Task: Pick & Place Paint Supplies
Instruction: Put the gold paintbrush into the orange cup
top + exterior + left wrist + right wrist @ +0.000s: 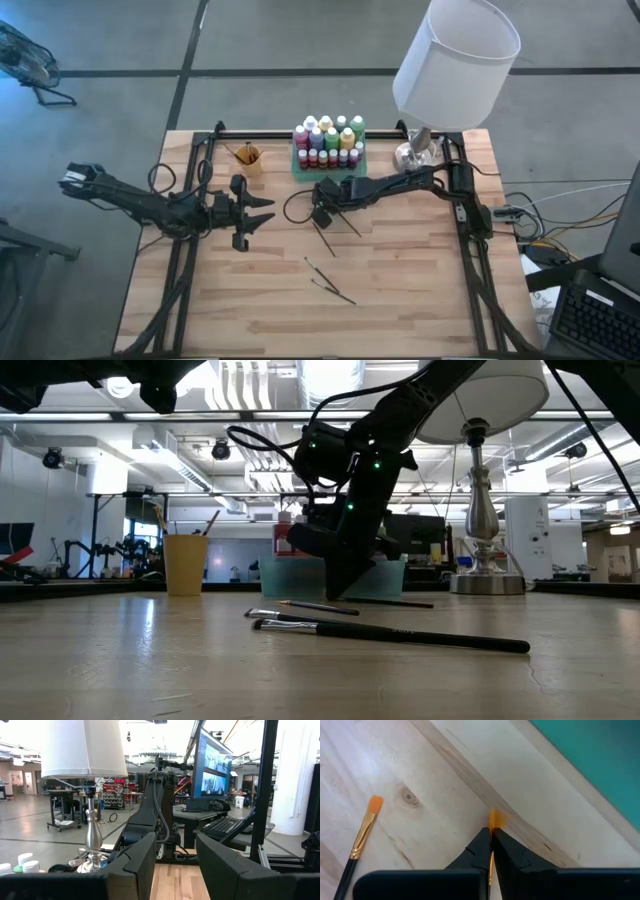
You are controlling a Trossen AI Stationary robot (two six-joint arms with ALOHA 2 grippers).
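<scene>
On the left, the left gripper (262, 212) hangs idle above the worktop (420, 300), jaws parted on nothing. The yellow cup (247, 158) already holds a brush or two, and the paint bottles (328, 141) stand packed in the green tray (328, 170), so that part looks done. Mid-worktop, the right gripper (491, 840) has its jaws clenched on a paintbrush (494, 817) (orange bristles peeking out); another brush (362, 837) lies beside it, and two loose brushes (330, 282) remain nearer the front.

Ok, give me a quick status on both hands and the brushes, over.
Right hand shut on a paintbrush, down at the table beside the green tray. Left hand open, waiting, holding nothing. Other brushes loose on the table. Nothing in the way.
</scene>
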